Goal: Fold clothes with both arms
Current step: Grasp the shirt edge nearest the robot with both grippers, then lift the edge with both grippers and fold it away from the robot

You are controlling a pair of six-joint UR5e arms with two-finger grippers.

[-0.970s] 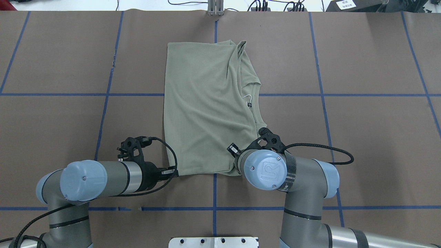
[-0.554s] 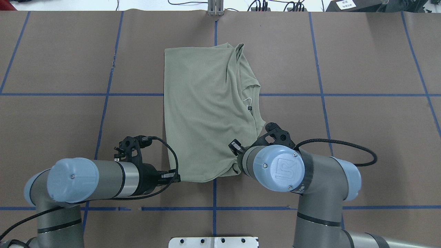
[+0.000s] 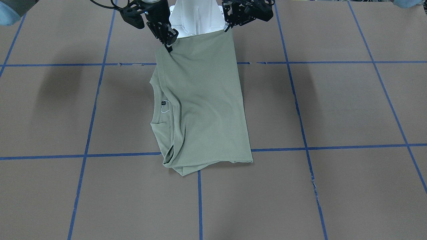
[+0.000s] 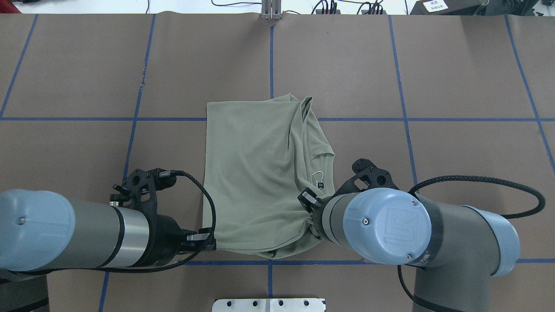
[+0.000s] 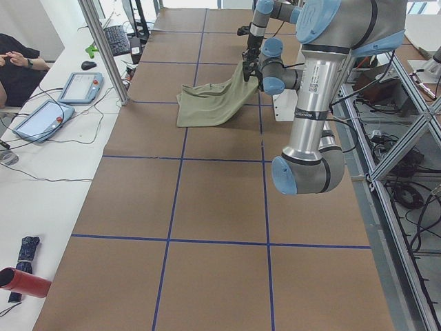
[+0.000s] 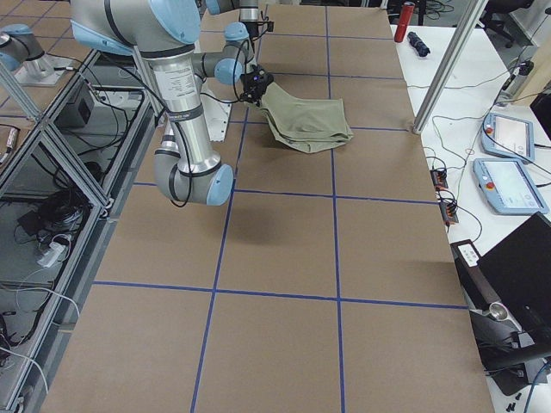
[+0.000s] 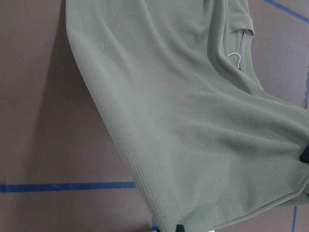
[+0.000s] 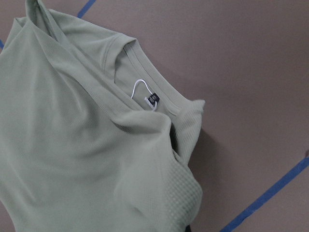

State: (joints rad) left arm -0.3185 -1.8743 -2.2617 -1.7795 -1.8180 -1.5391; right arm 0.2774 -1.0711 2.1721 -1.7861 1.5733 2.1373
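Observation:
The pale sage-green shirt [image 4: 256, 173] lies folded lengthwise on the brown table, its ribbed neckline and dark tag [image 4: 320, 185] on the right side. Its near edge is raised off the table and stretched between both arms. My left gripper [image 4: 208, 245] is shut on the near-left corner, and the front view shows that gripper [image 3: 228, 26] at the cloth's top right. My right gripper [image 3: 168, 44] is shut on the near-right corner; from overhead, its wrist mostly hides it. The far end of the shirt [image 3: 203, 140] rests flat on the table.
Blue tape lines [image 4: 271, 262] divide the brown table into squares. The white pedestal [image 3: 196, 16] stands just behind the lifted edge, and a metal plate [image 4: 269, 304] sits below it. Tablets [image 5: 45, 114] and cables lie on the white side bench.
Both arms have drawn back toward the robot's base, dragging the shirt with them. Its far edge has slid nearer by about a third of a grid square.

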